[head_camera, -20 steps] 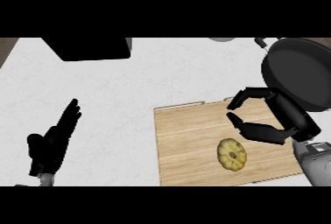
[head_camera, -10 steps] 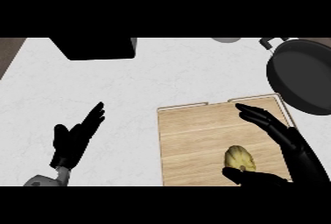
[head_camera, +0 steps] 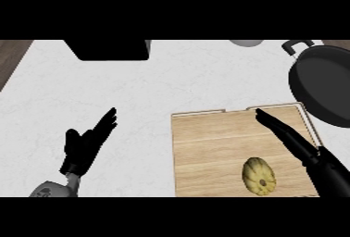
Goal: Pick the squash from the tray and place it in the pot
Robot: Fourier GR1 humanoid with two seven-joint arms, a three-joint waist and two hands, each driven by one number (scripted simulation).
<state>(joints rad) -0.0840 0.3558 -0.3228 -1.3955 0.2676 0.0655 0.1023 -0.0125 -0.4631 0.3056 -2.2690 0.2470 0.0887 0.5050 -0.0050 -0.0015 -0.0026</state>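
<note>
A yellow ridged squash [head_camera: 259, 176] lies on the wooden tray [head_camera: 212, 148] near the tray's lower edge. My right hand [head_camera: 311, 157] is open just right of the squash, fingers straight and stretched toward the tray's far edge, not touching it. The black pot [head_camera: 325, 83] stands on the counter beyond the tray's right corner, its handle at the top. My left hand [head_camera: 85, 146] rests open at the lower left, fingers up, over bare white counter.
A black box-like object [head_camera: 109, 48] sits at the counter's far edge, left of centre. A small grey round object [head_camera: 246, 42] shows at the top right. The counter's left edge meets wooden floor [head_camera: 10, 55].
The view has shifted, so the tray and squash sit lower. My right hand went from curled above the squash to open and straight beside it. The squash still lies on the tray.
</note>
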